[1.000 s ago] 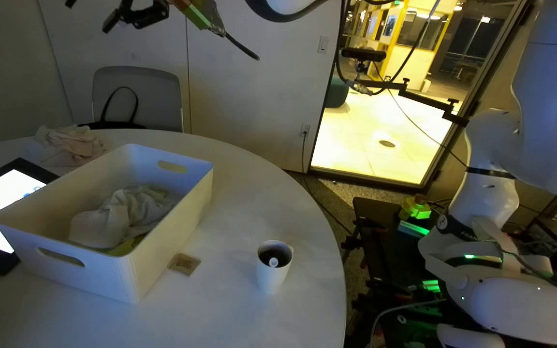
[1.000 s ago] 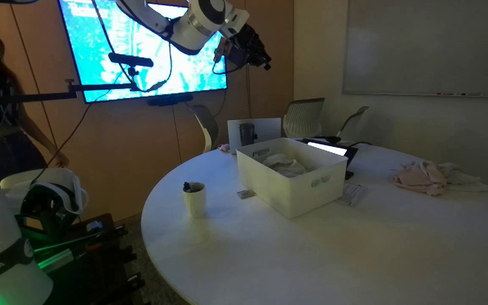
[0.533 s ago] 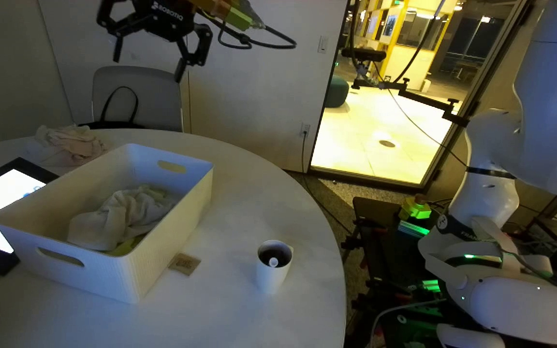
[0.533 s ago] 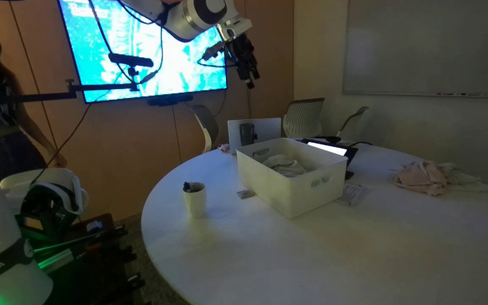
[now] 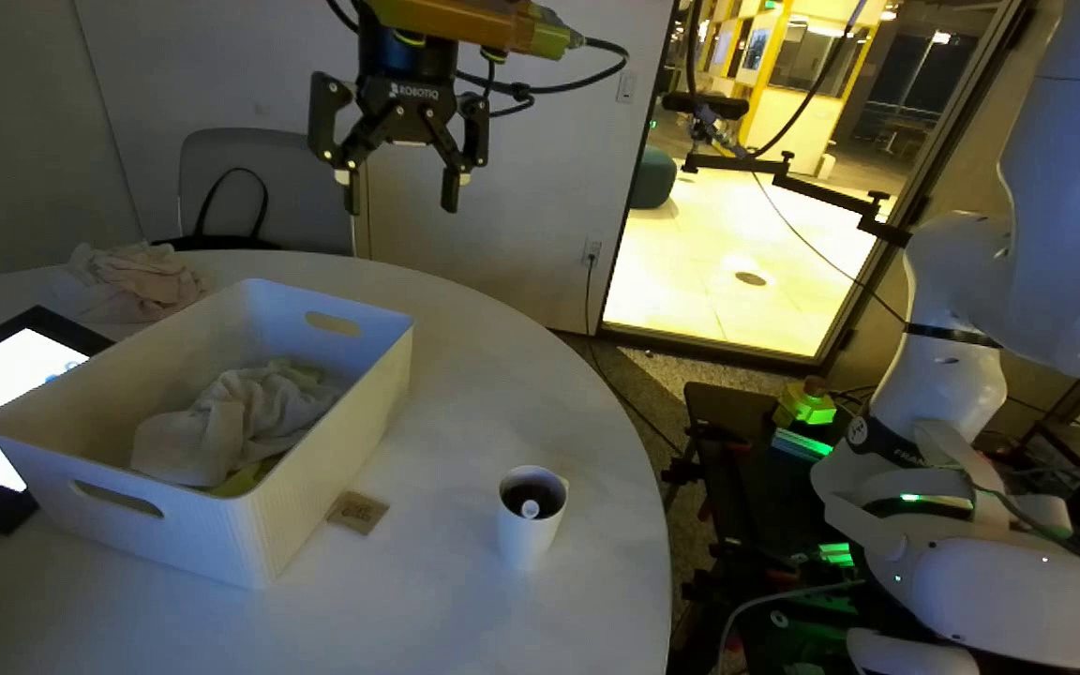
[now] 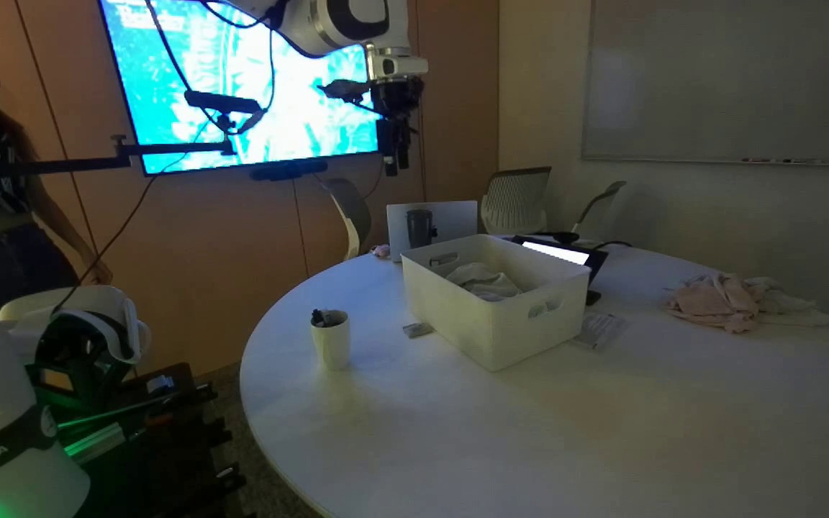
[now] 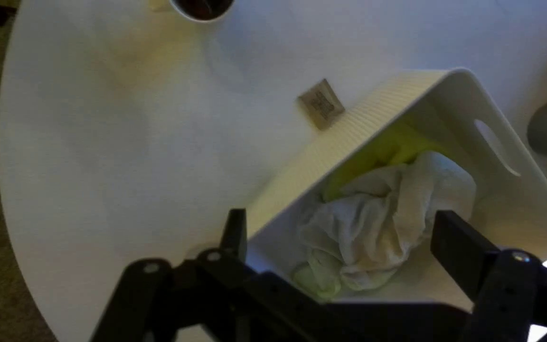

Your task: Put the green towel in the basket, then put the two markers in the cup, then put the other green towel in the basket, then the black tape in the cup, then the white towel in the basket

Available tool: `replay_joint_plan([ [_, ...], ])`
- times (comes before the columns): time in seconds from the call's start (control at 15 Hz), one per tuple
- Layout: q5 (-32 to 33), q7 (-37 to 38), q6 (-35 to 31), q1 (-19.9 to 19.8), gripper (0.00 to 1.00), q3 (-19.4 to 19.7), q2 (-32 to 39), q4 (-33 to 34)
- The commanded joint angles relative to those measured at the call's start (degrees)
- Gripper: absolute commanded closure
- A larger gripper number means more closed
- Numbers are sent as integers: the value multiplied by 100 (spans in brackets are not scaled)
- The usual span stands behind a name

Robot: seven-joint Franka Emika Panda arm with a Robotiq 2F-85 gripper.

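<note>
The wrist view's edge crops the cup.

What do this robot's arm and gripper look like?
The arm is white with rounded segments and a black band lettered EMIKA near its base. Its gripper is black and two-fingered, with white ROBOTIQ lettering; a black cable loops beside it.

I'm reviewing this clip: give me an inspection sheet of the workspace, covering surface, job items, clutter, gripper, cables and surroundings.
Surface: round white table, dimly lit.
Basket: on the table; white towel inside, partly covering yellow-green cloth.
Cup: upright on the table; black tip showing at its rim, other contents unclear.
Clutter: small packet beside the basket, lit screen, pinkish cloth.
Gripper: open above the table; between its jaws, nothing seen.
Cables: wrist cable looped beside the gripper; wall cord running down toward the floor.
Surroundings: person standing away from the table, lit wall display, grey chair.
</note>
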State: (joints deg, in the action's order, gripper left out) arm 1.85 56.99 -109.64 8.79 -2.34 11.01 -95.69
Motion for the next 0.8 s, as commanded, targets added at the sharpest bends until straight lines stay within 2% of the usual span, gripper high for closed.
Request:
replay_joint_plan([
  [0.0, -62, -637, 280, -84, 0, -55, 196, -195],
  [0.4, 321, -1588, -3, 58, 0, -13, 1116, -406],
  [0.73, 587, -2322, -643, 205, 0, 8, 1910, -439],
])
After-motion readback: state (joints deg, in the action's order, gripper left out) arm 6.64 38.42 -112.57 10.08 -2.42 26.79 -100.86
